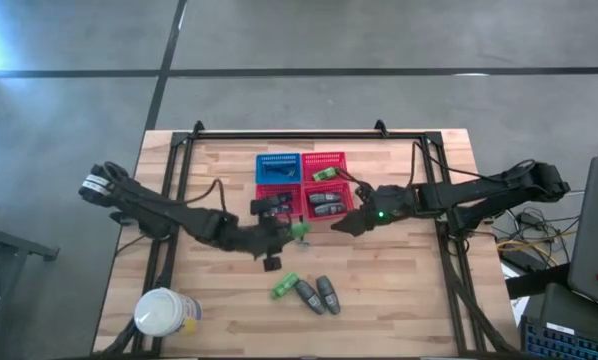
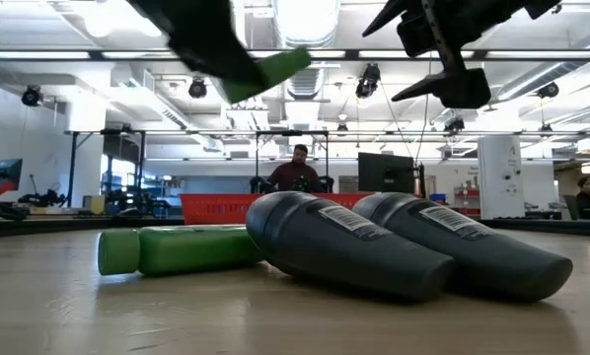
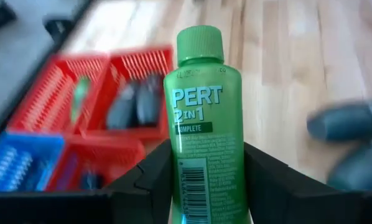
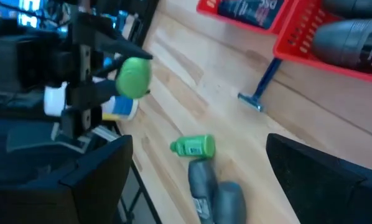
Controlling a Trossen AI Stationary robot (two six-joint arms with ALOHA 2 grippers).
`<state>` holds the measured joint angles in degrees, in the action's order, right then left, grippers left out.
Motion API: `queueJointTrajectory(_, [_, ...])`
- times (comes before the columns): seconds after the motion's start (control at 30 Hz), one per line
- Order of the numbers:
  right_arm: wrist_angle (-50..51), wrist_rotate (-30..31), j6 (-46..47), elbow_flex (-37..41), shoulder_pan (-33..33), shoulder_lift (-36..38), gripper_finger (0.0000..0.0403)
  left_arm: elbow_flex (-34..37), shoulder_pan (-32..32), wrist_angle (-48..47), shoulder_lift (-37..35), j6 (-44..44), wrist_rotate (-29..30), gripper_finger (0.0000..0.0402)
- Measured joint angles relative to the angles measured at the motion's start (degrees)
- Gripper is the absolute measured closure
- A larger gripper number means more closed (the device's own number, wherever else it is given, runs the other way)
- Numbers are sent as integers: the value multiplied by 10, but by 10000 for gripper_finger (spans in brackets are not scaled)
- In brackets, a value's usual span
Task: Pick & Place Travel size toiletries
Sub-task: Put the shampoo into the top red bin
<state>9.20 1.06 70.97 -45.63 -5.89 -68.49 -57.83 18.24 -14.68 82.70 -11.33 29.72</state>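
My left gripper (image 1: 287, 232) hangs over the middle of the table, shut on a bright green bottle (image 3: 204, 124) with a green cap (image 3: 200, 43). On the wood near the front lie another green bottle (image 1: 284, 286) and two grey rounded bottles (image 1: 307, 296) (image 1: 327, 294), all on their sides. My right gripper (image 1: 341, 225) hovers open in front of the baskets, nothing between its fingers (image 4: 93, 168). More grey bottles lie in a red basket (image 1: 324, 203). My left gripper pinches the green bottle's lower body (image 3: 206, 186) between its two fingers (image 3: 155, 180), one on each side. The cap end sticks out forward beyond the fingertips. The bottle is lifted clear of the table and tilted (image 2: 265, 74).
A blue basket (image 1: 278, 166) and three red baskets (image 1: 279, 200) stand in a block at the table's far middle. A blue razor (image 4: 257, 93) lies on the wood beside a red basket. A large white jar (image 1: 164, 312) stands at the near left corner.
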Motion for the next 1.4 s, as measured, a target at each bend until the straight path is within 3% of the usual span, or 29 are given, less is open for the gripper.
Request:
queueJointTrajectory(0.2, [-62, -1, 2, -1, 20, -30, 39, -18, -44, 56, 17, 87, -68, 243])
queueJointTrajectory(0.5, [-68, -28, 6, -31, 29, -84, 39, -98, -89, 0, 76, 168, -82, 243])
queueJointTrajectory(0.93, [-84, -24, 23, -36, 30, -98, 41, -95, -104, 15, 75, 201, -121, 243])
queueJointTrajectory(1.4, [-101, -25, 33, -36, 35, -108, 125, -94, -112, 46, 86, 217, -141, 243])
